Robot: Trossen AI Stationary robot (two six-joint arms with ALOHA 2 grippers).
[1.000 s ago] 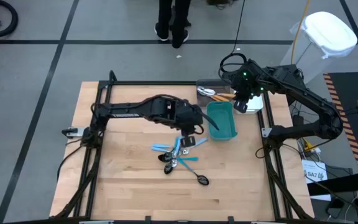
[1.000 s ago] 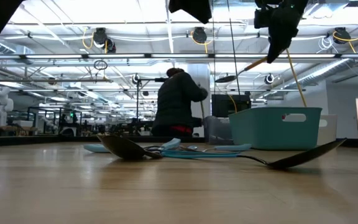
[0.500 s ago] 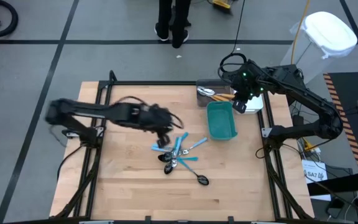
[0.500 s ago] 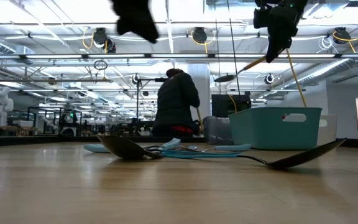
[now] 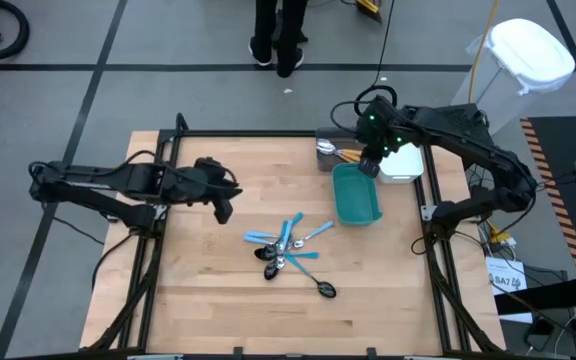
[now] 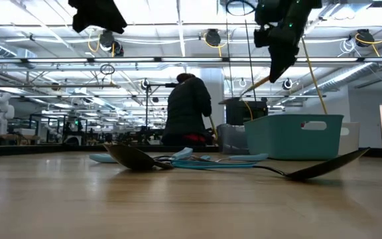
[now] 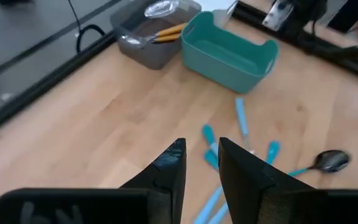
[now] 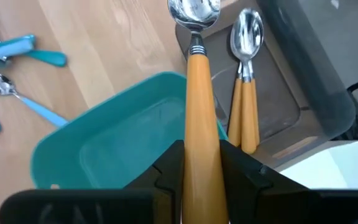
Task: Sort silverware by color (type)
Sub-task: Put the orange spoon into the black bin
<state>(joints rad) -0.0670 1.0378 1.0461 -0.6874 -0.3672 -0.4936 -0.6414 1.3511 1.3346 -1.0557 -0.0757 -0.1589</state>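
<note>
My right gripper (image 8: 201, 163) clamps an orange-handled spoon (image 8: 197, 93) over the gray bin (image 8: 291, 93), above other orange spoons (image 8: 246, 87) inside; teal bin (image 8: 123, 143) adjacent. Left gripper (image 7: 199, 168), empty, fingers slightly parted, hangs above the table, well away from the gray bin.

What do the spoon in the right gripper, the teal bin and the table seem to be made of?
The spoon, held in the right gripper: its bowl looks like polished metal, mirror-bright; its orange handle is smooth, probably plastic. The teal bin looks like matte moulded plastic, one even colour with rounded corners. The table looks like light wood with visible grain, though it could be laminate.
</note>
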